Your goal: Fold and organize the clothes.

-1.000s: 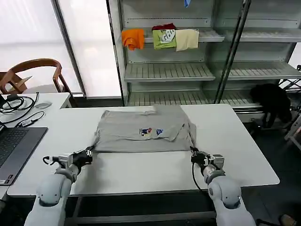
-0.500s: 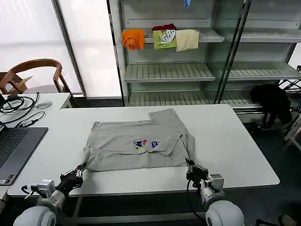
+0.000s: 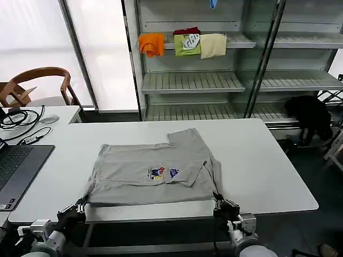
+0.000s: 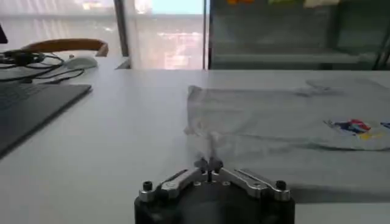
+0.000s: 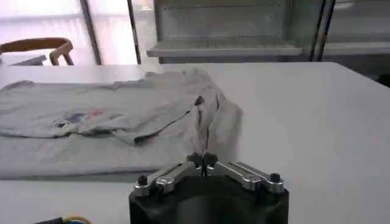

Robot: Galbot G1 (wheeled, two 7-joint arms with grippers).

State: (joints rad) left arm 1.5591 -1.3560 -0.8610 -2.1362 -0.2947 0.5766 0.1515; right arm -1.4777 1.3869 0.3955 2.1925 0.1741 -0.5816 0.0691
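Observation:
One of the clothes, a light grey short-sleeved shirt (image 3: pixel 139 176) with a small multicoloured logo (image 3: pixel 161 173), lies flat on the white table (image 3: pixel 268 171), its near hem close to the table's front edge. My left gripper (image 3: pixel 80 206) is shut on the shirt's near left corner. My right gripper (image 3: pixel 217 199) pinches the near right corner. In the left wrist view the left gripper (image 4: pixel 208 163) is closed, with the shirt (image 4: pixel 286 122) stretching away from it. The right wrist view shows the right gripper (image 5: pixel 202 159) closed on a ridge of the shirt (image 5: pixel 122 128).
A laptop (image 3: pixel 16 166), cables and a mouse (image 3: pixel 48 119) lie on the left table, with a wooden chair (image 3: pixel 37 80) behind. Shelving at the back holds orange, green and cream folded garments (image 3: pixel 185 44). A black bundle (image 3: pixel 311 115) sits at the right.
Both grippers have drawn back toward the table's front edge, dragging the shirt nearer and slightly left. One far sleeve now sticks out at the back.

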